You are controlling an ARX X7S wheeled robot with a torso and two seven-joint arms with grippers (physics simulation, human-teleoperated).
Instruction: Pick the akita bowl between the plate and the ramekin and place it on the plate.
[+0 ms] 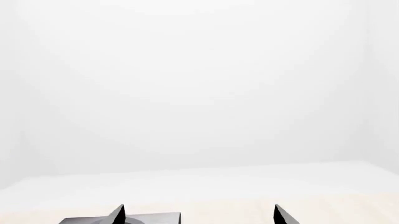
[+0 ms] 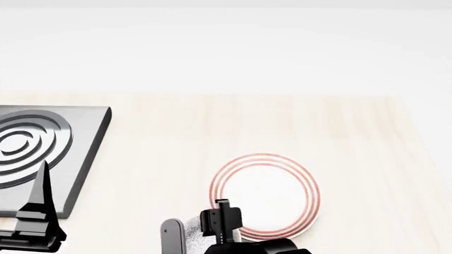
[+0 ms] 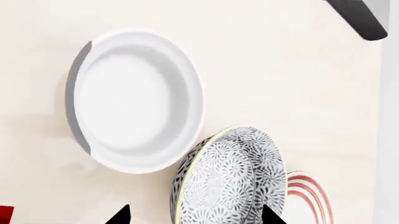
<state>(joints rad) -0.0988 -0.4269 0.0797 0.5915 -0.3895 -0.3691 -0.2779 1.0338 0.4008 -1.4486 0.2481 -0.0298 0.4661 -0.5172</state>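
The grey-and-white speckled akita bowl [image 3: 231, 179] sits on the pale wood table between the plain white ramekin [image 3: 134, 100] and the red-ringed plate [image 3: 309, 196]. My right gripper [image 3: 194, 215] is open and straddles the bowl: one fingertip is clear of its rim, the other overlaps its far side. In the head view only a sliver of the bowl [image 2: 192, 233] shows, between the right gripper [image 2: 198, 230] fingers, left of the plate [image 2: 263, 196]. My left gripper [image 1: 198, 217] is open and holds nothing, over the stove corner.
A grey stove plate with concentric burner rings [image 2: 42, 153] lies at the table's left, under my left gripper [image 2: 35, 222]. A dark grey bar [image 3: 355, 18] and a small red thing [image 3: 5, 214] show at the right wrist view's edges. A white wall stands behind the table.
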